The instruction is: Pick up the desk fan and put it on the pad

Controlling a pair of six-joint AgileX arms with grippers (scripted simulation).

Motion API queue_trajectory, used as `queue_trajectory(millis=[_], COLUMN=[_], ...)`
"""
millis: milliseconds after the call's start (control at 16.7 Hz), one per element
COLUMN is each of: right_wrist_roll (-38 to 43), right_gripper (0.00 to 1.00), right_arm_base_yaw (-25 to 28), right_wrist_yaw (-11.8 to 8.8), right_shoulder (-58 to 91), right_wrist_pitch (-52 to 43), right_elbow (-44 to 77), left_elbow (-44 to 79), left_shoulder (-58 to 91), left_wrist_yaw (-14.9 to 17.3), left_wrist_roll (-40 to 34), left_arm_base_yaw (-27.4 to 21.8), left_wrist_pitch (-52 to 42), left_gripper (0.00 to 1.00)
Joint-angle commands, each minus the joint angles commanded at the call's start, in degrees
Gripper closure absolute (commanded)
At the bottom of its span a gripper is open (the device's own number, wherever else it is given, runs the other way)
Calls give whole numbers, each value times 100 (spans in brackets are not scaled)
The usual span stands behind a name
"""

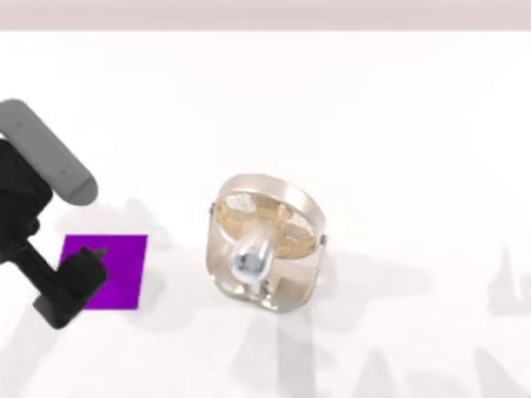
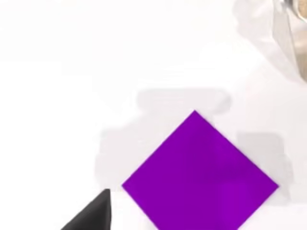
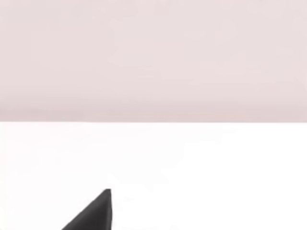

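Observation:
The desk fan (image 1: 264,249) stands near the middle of the table, a silvery-beige ring with pale golden blades and a chrome hub; an edge of its housing (image 2: 293,43) shows in the left wrist view. The purple pad (image 1: 124,267) lies flat at the left with nothing on it. My left gripper (image 1: 86,270) hovers over the pad's left edge, open and holding nothing; one dark fingertip (image 2: 97,213) shows beside the pad (image 2: 201,178). My right arm is outside the top view; its wrist view shows one fingertip (image 3: 97,213) over bare table, nothing held.
The white table (image 1: 398,124) ends at a pale wall along the far edge (image 3: 153,120). Soft grey shadows fall across the front right of the table. Bare tabletop lies between the pad and the fan.

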Motion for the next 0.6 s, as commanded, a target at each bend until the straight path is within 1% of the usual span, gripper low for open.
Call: queue_trajectory(millis=[300, 600], right_wrist_roll=[0, 0], right_gripper=[0, 0], right_arm_base_yaw=[0, 0], right_wrist_yaw=[0, 0], right_shoulder=[0, 0], right_wrist_pitch=[0, 0], right_elbow=[0, 0], left_elbow=[2682, 5265], left_shoulder=[2577, 4935], left_wrist_yaw=[-10, -92], left_wrist_roll=[1444, 2708], left_arm_base_yaw=[-832, -1471], left_wrist_pitch=[-1872, -3463], left_gripper=[0, 0])
